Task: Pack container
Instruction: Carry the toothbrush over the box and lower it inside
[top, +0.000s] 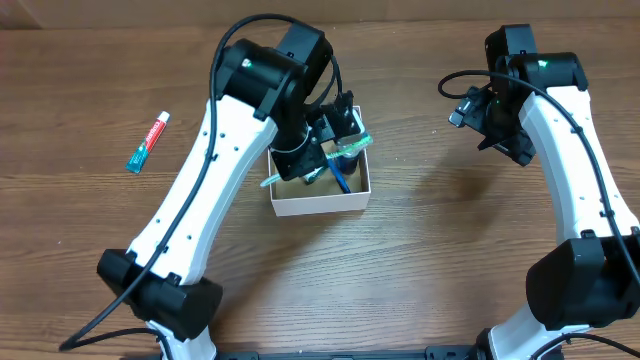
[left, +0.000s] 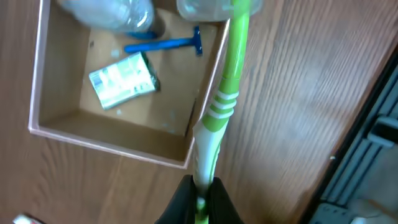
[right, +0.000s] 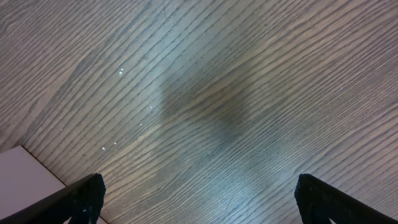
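The container (top: 320, 205) is a square white-walled box with a brown floor at the table's middle; it also shows in the left wrist view (left: 109, 140). Inside lie a blue razor (left: 165, 44), a small green-and-white packet (left: 122, 79) and a clear plastic item (left: 109, 12). My left gripper (left: 200, 199) is shut on a green-and-white toothbrush (left: 225, 93) and holds it over the box's edge; in the overhead view the gripper (top: 325, 140) sits above the box. My right gripper (right: 198, 199) is open and empty above bare table, at the overhead's right (top: 495, 115).
A red, white and green toothpaste tube (top: 147, 142) lies on the wooden table far left of the box. A white corner (right: 25, 186) of something shows at the right wrist view's lower left.
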